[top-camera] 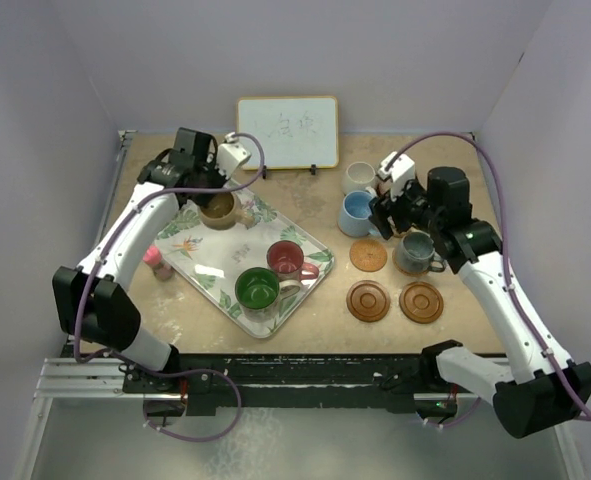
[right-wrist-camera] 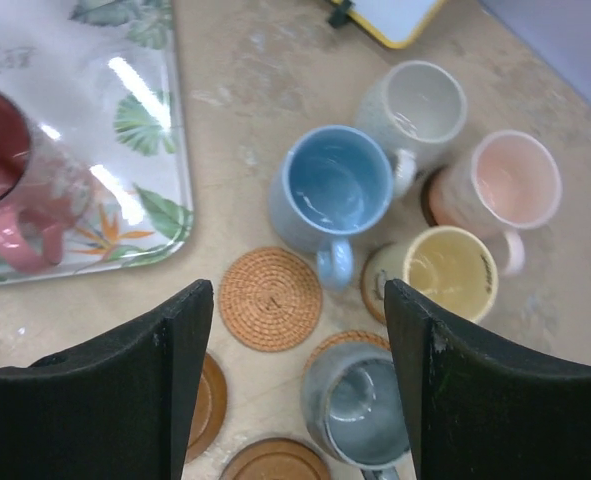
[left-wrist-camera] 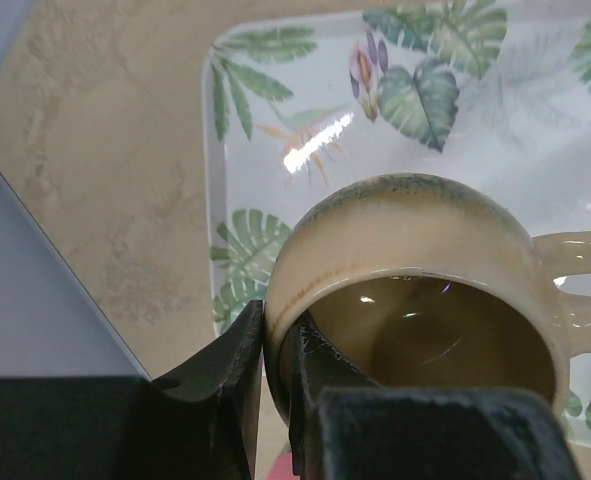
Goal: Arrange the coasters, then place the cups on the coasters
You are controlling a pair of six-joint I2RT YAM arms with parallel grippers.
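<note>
left gripper [left-wrist-camera: 275, 335]: clamped on the tan cup [left-wrist-camera: 415, 260] at its rim, cup at the tray's [left-wrist-camera: 275, 120] far corner | right gripper [right-wrist-camera: 297, 292]: jaws wide apart, holding nothing, above a bare coaster [right-wrist-camera: 265, 305] beside the blue cup [right-wrist-camera: 333, 190] on the desk [right-wrist-camera: 275, 90]

Overhead view high; wrist views close, downward (tray [top-camera: 205, 265] shared).

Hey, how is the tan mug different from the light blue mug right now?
The tan mug is over the leaf-patterned tray; the light blue mug stands off it on the table. The left hand pinches the tan mug's rim; the light blue mug is ungripped. Both are upright, handled and empty.
</note>
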